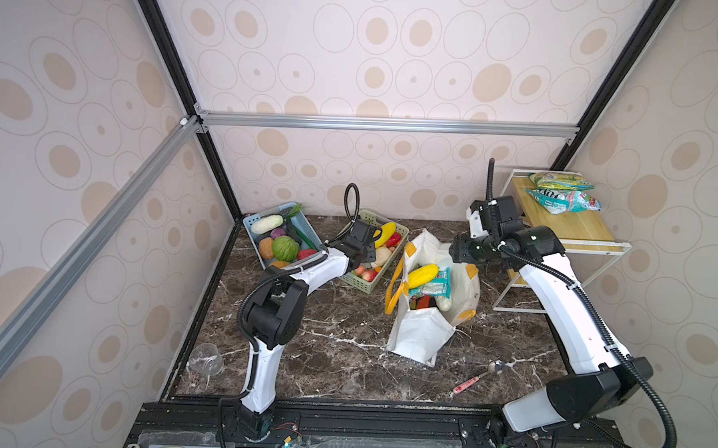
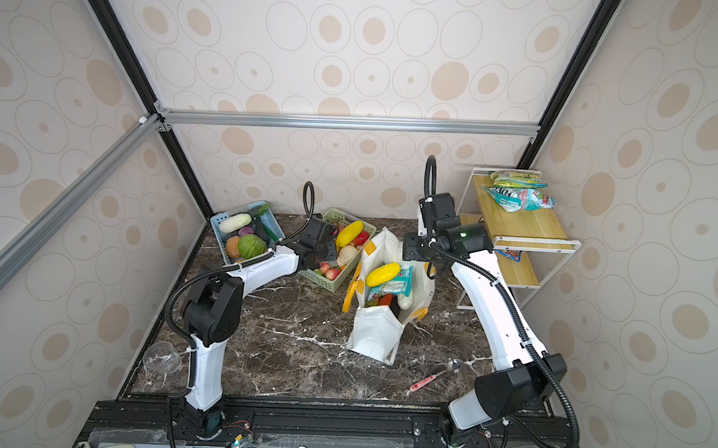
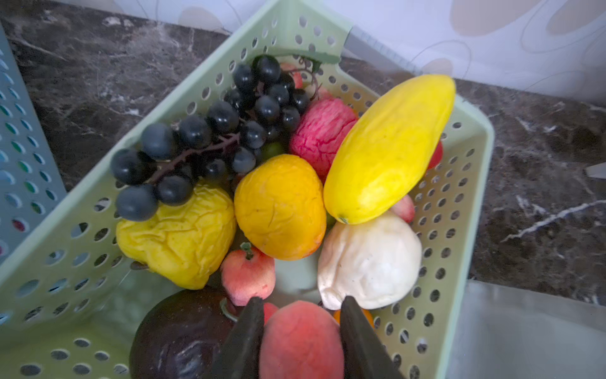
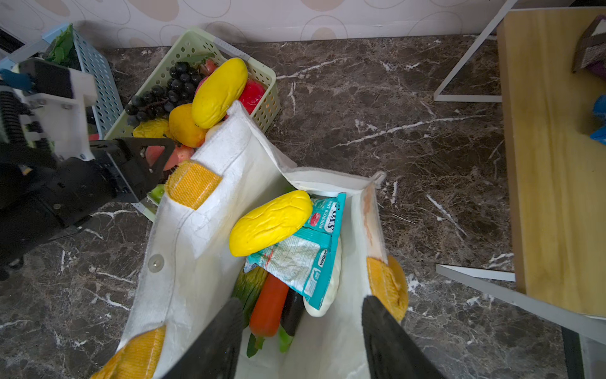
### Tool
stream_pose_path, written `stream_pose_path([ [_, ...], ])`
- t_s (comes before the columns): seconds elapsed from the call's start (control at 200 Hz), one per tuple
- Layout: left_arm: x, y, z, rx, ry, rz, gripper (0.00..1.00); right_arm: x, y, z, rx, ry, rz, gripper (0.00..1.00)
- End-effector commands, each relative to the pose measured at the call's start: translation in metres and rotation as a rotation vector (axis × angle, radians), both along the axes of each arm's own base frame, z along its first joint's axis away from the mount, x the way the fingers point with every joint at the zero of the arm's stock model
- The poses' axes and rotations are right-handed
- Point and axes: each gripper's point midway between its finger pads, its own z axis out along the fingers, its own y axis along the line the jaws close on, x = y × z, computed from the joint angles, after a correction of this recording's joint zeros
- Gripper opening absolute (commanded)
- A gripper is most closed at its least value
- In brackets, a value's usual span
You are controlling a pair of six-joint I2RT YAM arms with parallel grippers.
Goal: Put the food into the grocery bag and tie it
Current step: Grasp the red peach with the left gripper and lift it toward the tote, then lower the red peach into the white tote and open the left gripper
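Five items at least lie in the grocery bag (image 1: 417,335), which stands open mid-table: yellow piece (image 4: 270,221), teal packet (image 4: 305,252), carrot (image 4: 269,305), eggplant (image 4: 292,315), white piece (image 4: 323,295). We judge loading unfinished; the handles (image 1: 394,291) are untied. The left gripper (image 3: 301,298) is opening above a peach (image 3: 301,341) in the green basket (image 3: 459,229), just far-left of the bag. The right gripper (image 4: 302,298) hovers wide and empty over the bag mouth. Only the left wrist view shows the left fingertips clearly; both top views hide them behind the arm.

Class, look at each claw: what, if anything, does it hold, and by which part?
The left claw is opening above a peach in the green basket, holding nothing. The right claw stands open over the grocery bag, holding nothing.
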Motion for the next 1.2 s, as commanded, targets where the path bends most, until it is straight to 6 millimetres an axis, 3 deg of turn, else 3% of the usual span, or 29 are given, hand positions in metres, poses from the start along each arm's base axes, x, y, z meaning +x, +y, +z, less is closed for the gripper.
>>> stream_pose_path([
  [0.0, -0.002, -0.002, 0.038, -0.075, -0.077, -0.018, 0.37, -0.004, 0.0, 0.0, 0.0, -0.004, -0.004, 0.61],
  [0.295, -0.03, -0.014, 0.108, -0.262, -0.195, -0.095, 0.37, 0.0, -0.003, -0.014, -0.023, 0.013, -0.024, 0.61],
  [0.56, -0.067, -0.031, 0.176, -0.387, -0.313, -0.169, 0.38, 0.004, -0.005, -0.027, -0.042, 0.034, -0.041, 0.62],
  [0.69, -0.089, -0.049, 0.198, -0.443, -0.348, -0.227, 0.38, 0.005, -0.005, -0.037, -0.044, 0.052, -0.049, 0.62],
  [0.965, -0.135, -0.116, 0.213, -0.51, -0.342, -0.393, 0.39, 0.003, -0.012, -0.05, -0.059, 0.084, -0.085, 0.62],
  [1.195, -0.157, -0.17, 0.185, -0.483, -0.27, -0.497, 0.39, 0.0, -0.032, -0.05, -0.05, 0.096, -0.144, 0.62],
])
